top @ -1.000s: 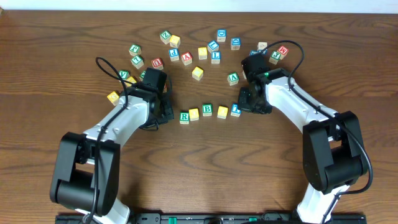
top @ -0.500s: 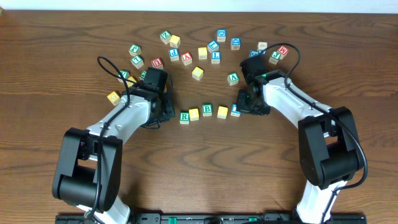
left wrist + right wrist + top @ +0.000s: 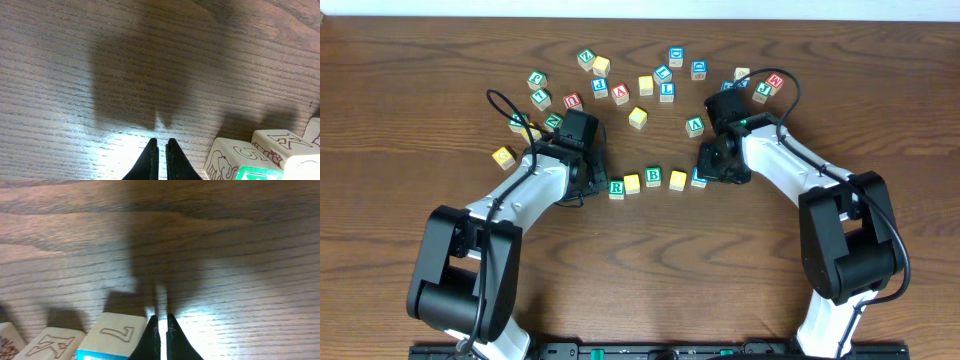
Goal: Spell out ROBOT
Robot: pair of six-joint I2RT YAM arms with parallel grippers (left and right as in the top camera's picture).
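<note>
Since both hands are shut on nothing, I read this as a nudging or checking step, not a carry. Left hand (image 3: 160,150) has its fingers pressed together, tips low over bare table (image 3: 100,75). R cube (image 3: 616,187) sits just beside it, on the side toward the right hand. Right hand (image 3: 161,322) is likewise closed and empty, with L cube (image 3: 114,332) just beside its fingers, on the side toward the left hand; I cannot tell if they touch.

Between the hands, seen from overhead, runs the row: R, a yellow cube (image 3: 632,183), B cube (image 3: 653,176), a second yellow cube (image 3: 678,180), then L, partly hidden under the right hand. The line is not quite straight.

Judgement: the word looks assembled, and closed fingers at each end would suit pushing the ends inward to tidy it. Risk: a shove could twist a cube. Spare cubes (image 3: 620,92) lie beyond both hands, well apart from the row.
</note>
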